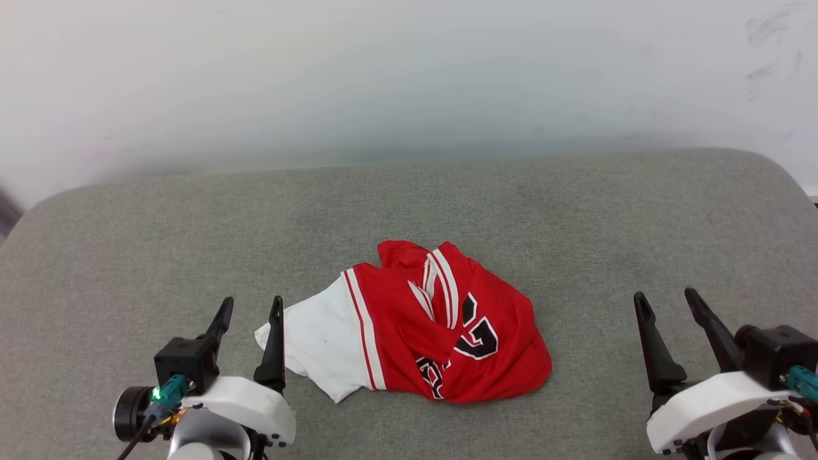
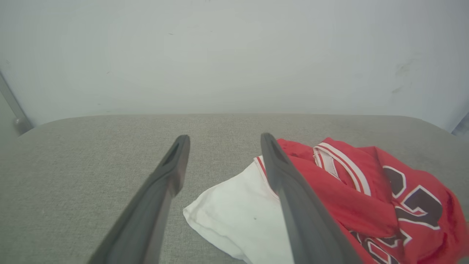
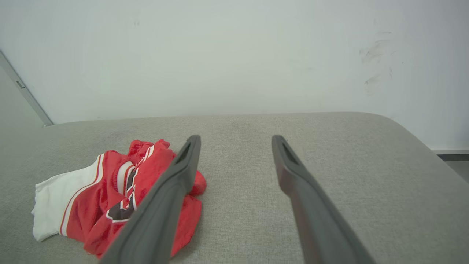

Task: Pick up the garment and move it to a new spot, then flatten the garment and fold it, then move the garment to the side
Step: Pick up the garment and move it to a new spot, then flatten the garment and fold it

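Observation:
The garment (image 1: pixel 409 322) lies crumpled in a heap near the middle of the grey padded table (image 1: pixel 409 211), a white sleeve sticking out to its left and black white-edged characters showing on the red part. My left gripper (image 1: pixel 250 308) stands open at the lower left, just left of the white sleeve, nothing between its fingers. At the lower right my right gripper (image 1: pixel 664 303) is open too, well clear of the shirt. The left wrist view has the garment (image 2: pixel 351 198) right of my left gripper (image 2: pixel 223 141). In the right wrist view the garment (image 3: pixel 110 198) lies left of my right gripper (image 3: pixel 236 141).
A pale wall (image 1: pixel 409 76) rises straight behind the table's far edge. The grey surface stretches bare to both sides of the shirt and behind it, with rounded corners at far left and far right.

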`<state>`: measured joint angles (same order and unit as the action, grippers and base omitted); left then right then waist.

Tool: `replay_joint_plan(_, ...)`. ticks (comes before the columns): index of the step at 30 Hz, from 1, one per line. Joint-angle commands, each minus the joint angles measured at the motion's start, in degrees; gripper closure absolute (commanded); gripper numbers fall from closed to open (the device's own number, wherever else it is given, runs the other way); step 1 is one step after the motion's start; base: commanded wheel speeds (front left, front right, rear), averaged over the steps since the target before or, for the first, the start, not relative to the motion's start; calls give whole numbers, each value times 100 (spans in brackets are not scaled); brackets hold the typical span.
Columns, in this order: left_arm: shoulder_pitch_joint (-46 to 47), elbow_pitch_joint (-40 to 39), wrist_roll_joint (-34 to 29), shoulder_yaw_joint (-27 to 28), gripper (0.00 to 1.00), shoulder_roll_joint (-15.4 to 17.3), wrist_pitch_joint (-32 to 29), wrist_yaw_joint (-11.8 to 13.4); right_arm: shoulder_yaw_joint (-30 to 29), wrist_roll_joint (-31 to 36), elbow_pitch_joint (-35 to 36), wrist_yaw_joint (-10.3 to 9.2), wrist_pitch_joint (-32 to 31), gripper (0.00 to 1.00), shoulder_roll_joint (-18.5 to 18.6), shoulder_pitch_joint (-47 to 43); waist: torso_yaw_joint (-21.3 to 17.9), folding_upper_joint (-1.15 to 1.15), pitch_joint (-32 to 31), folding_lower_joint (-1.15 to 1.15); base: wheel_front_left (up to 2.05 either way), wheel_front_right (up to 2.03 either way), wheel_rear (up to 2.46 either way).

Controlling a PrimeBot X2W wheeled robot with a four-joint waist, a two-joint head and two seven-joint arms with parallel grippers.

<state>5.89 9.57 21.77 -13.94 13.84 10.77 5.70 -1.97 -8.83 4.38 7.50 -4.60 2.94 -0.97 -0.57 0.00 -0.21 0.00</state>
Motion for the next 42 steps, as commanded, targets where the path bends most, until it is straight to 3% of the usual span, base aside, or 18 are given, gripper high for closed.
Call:
replay_joint_plan(1,-83,-66,6,8,0,6,14,39,-20,-2,55,-2,-27,0,-6,-100,4,0,-31,0,0,0,0)
replay_joint_plan(16,-237,-373,101,-25,0,2,-15,128,-33,-54,18,-2,-317,0,-6,27,-78,0,18,0,0,0,0)
replay_joint_plan(23,21,-467,47,-73,0,-18,44,118,53,-488,-615,-1,-1602,0,221,802,94,0,345,0,0,0,0)
replay_joint_plan(31,386,-473,-6,-180,0,-126,167,49,854,-1197,-1113,-2,-3308,0,690,1819,571,0,853,0,0,0,0)
replay_joint_plan(42,645,-249,47,-265,0,-312,333,-51,2027,-1853,-1956,-2,-3952,0,1091,2913,1028,0,1227,0,0,0,0)
